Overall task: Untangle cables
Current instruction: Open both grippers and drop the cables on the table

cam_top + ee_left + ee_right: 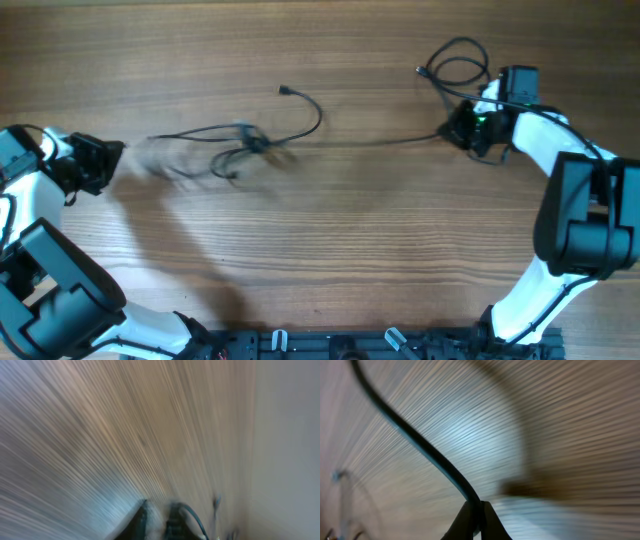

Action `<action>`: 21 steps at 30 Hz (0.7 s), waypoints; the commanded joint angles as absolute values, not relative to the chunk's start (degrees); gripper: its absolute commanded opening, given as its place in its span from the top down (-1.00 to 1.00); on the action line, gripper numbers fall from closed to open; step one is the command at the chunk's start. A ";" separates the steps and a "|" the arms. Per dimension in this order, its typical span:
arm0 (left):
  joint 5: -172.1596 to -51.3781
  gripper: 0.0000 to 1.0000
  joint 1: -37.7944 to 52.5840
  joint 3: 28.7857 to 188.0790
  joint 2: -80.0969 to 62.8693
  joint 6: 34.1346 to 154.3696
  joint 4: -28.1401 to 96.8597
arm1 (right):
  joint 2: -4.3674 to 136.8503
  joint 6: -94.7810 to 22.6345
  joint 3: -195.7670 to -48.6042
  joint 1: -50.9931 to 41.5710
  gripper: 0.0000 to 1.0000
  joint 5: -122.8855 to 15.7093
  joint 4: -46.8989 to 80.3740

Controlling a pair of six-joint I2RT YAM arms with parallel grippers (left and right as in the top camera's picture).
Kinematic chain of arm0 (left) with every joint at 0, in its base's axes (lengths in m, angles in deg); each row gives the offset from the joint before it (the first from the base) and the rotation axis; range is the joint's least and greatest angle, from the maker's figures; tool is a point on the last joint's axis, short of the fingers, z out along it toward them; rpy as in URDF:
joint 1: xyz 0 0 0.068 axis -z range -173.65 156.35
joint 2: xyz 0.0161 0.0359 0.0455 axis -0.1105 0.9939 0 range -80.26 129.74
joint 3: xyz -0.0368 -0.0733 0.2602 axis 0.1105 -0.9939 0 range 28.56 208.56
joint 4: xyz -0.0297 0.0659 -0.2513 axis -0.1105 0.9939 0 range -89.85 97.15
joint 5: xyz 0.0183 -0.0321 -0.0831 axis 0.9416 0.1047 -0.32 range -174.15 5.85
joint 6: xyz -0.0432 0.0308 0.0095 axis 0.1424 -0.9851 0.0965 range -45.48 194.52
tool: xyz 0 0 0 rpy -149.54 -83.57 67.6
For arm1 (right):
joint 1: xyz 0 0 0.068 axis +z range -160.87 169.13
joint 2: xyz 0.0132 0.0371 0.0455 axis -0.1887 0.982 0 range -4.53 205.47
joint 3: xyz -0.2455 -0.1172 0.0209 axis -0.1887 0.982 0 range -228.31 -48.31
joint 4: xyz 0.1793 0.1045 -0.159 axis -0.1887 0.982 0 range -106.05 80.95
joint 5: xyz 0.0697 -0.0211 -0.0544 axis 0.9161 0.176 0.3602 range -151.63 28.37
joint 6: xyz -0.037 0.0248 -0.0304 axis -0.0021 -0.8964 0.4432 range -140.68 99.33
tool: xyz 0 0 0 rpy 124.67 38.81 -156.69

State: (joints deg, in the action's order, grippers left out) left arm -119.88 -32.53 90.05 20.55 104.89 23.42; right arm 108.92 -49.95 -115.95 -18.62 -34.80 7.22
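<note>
Robot lab, wooden table (340,260), two arms (565,225)

Thin black cables (255,143) against a light brown table (350,240) with fine streaked wood grain.

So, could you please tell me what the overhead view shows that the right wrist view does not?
Only overhead: the left arm and right arm, the knotted cables mid-table and a loose plug. Only the right wrist: the fingers up close, pinched shut on one cable. Both: that cable and the wooden table.
</note>
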 commanded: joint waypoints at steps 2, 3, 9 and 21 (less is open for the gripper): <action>-112.56 -0.22 -30.52 91.12 20.03 104.97 23.18 | 108.72 -47.61 -115.36 -23.26 0.60 -40.81 7.24; -112.56 -0.48 -29.45 91.12 20.03 104.95 23.16 | 108.72 -47.59 -115.36 -23.28 0.41 -40.20 7.24; -112.51 -0.63 -22.91 91.12 20.05 103.16 23.18 | 108.72 -47.35 -115.36 -23.19 -0.31 -36.86 7.20; -108.42 -0.68 -12.11 91.45 20.03 96.54 23.88 | 108.72 -35.18 -115.36 -17.70 -0.87 -24.42 7.63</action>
